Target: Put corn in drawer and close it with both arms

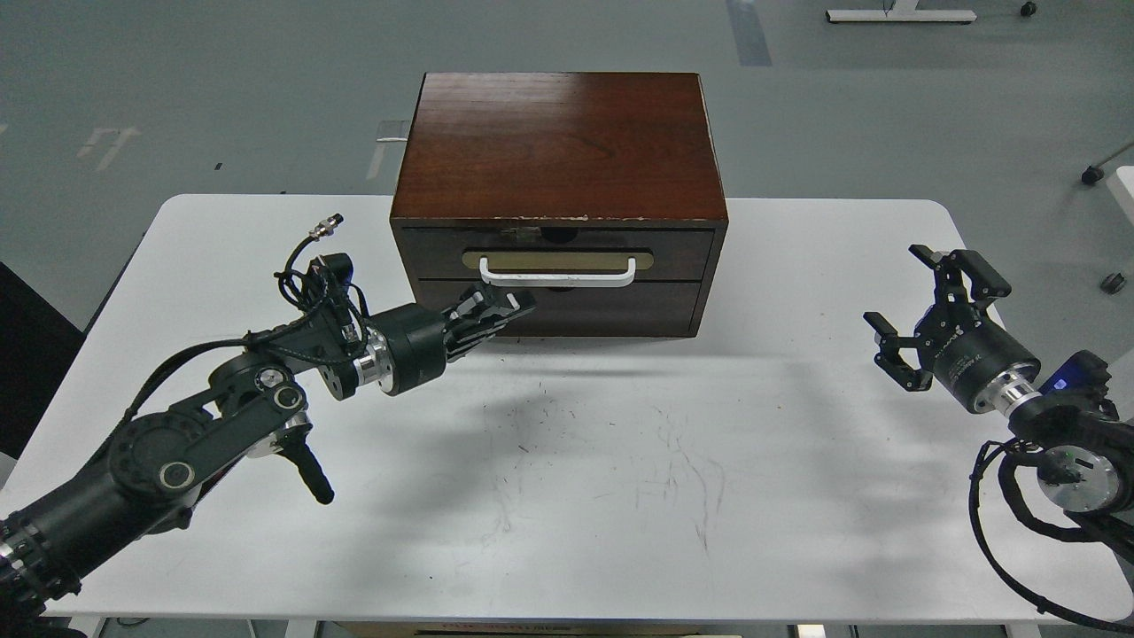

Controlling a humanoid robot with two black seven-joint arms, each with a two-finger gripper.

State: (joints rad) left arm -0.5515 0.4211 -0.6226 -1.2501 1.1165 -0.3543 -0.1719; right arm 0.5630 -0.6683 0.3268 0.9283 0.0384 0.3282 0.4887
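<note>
Drawer (556, 255) appears shut, flush in the cabinet (558, 146) on the white worktop (567, 496). Corn not visible anywhere; whether it lies inside cannot be confirmed. Left pincer (496, 312) sits just below the white handle (558, 273), fingers drawn narrow, holding nothing visible. Right pincer (930, 310) hovers well apart to the right, spread wide, empty. Risk: a low approach could slip under the handle and shove the cabinet backward, since nothing braces it.

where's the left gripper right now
In the head view the left gripper is left of centre, low against the front of the wooden cabinet, just under the left end of the drawer's white handle.
</note>
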